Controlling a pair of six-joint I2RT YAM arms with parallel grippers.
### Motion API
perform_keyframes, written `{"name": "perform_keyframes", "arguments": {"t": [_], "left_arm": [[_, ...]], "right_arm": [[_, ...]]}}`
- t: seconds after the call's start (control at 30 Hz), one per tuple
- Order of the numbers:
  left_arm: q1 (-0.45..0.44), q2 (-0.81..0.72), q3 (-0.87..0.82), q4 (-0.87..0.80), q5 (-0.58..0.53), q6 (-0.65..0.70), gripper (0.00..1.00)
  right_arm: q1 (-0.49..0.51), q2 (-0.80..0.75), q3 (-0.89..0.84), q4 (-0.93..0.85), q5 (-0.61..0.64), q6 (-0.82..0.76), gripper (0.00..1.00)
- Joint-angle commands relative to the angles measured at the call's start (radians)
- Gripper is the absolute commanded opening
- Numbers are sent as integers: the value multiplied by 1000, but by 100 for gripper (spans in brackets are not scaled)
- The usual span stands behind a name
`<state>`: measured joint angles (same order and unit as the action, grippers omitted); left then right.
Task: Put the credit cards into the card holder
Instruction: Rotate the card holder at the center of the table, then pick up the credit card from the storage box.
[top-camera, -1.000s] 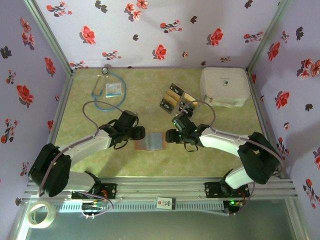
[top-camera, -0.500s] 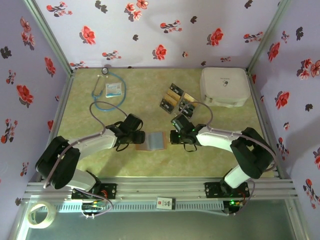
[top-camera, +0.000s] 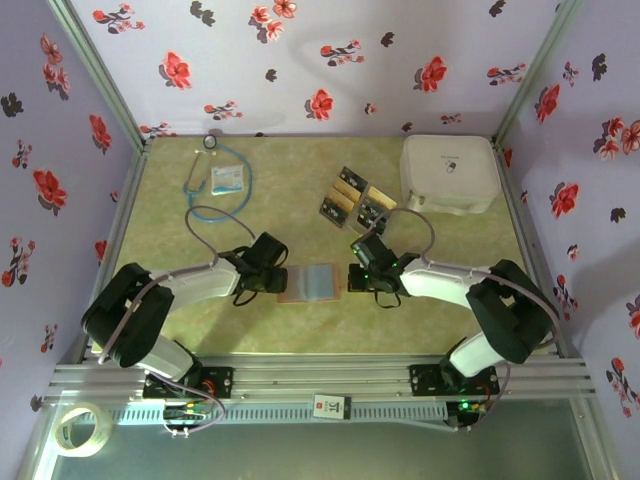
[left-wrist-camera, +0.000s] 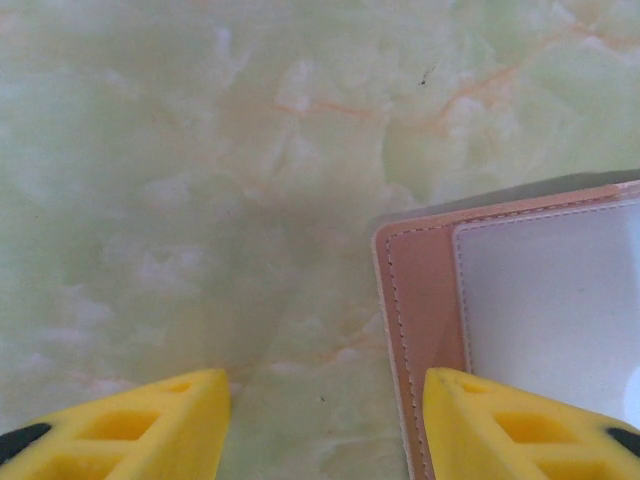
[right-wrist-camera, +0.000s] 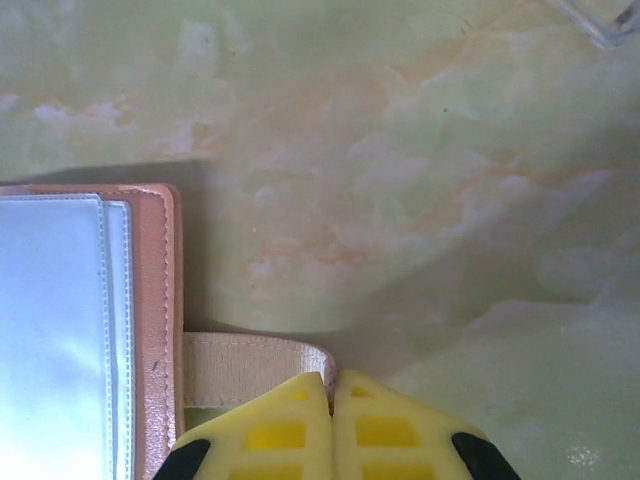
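Note:
The card holder (top-camera: 308, 283) lies open and flat on the table between my two grippers, its clear grey slots facing up inside a reddish-brown border (left-wrist-camera: 425, 300). My left gripper (top-camera: 275, 279) is open; one yellow finger (left-wrist-camera: 520, 425) is over the holder's left edge and the other is over bare table. My right gripper (right-wrist-camera: 332, 385) is shut on the pale strap (right-wrist-camera: 250, 365) that sticks out from the holder's right edge (right-wrist-camera: 160, 320). Several credit cards (top-camera: 352, 200), tan and black, lie in a cluster farther back.
A big white case (top-camera: 450, 172) stands at the back right. A stethoscope (top-camera: 200, 190) and a white-blue packet (top-camera: 228, 179) lie at the back left. A tape roll (top-camera: 80, 428) sits outside the frame at the front left.
My right gripper has shut on the holder's strap and shifted slightly right. The holder has shifted slightly right, still lying flat and open. The left gripper has moved in to its left edge.

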<state>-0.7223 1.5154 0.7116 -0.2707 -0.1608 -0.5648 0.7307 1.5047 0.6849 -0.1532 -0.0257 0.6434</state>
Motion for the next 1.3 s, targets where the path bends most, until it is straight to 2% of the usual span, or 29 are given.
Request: {"name": "perform_keyframes", "arguments": {"t": [0.0, 0.1, 0.23, 0.5, 0.6, 0.63, 0.77, 0.9, 1.27], "left_arm": [[-5, 41, 21, 13, -25, 13, 55], [-5, 31, 40, 2, -25, 16, 54], [-4, -15, 75, -42, -24, 19, 57], [36, -168, 100, -86, -26, -5, 80], [63, -216, 100, -95, -24, -14, 96], [73, -231, 99, -97, -23, -19, 99], [108, -272, 86, -102, -13, -35, 100], [141, -290, 64, -91, 20, -62, 100], [182, -292, 11, -40, 78, -113, 100]], "right_arm": [[-7, -32, -15, 6, 8, 29, 6], [-8, -47, -2, -7, 2, 27, 14], [-20, -89, 56, -79, -7, -11, 31], [-104, -155, 275, -285, -9, -161, 58], [-145, -109, 379, -352, -38, -248, 65], [-157, -81, 419, -377, -54, -282, 66], [-168, 32, 547, -472, -23, -404, 66], [-168, 127, 628, -525, 22, -486, 62], [-165, 288, 717, -596, 102, -595, 52]]}}
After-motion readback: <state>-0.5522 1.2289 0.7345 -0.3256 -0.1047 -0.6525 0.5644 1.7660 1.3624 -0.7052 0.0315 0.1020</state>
